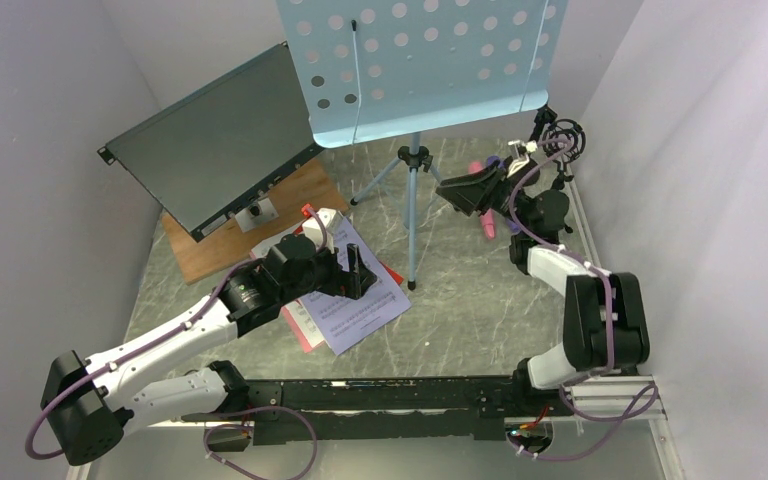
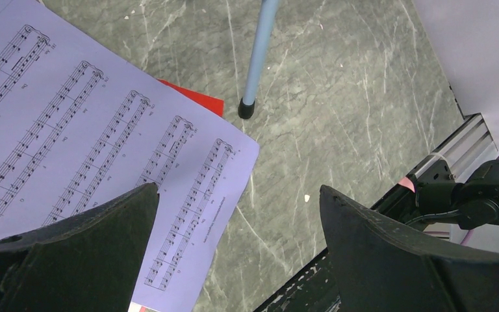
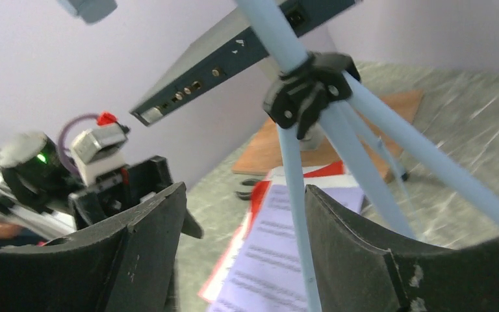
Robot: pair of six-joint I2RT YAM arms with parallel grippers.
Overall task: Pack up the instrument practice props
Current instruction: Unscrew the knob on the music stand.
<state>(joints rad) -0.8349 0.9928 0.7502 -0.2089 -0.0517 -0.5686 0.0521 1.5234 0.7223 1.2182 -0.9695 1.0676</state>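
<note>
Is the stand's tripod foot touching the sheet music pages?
Apart. The left wrist view shows the black tripod foot on bare table, a strip of tabletop visible between it and both the red page and white page.

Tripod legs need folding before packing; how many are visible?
3: left leg toward the wooden board, middle leg ending beside the sheet music, right leg toward the right claw. None hidden.
</note>
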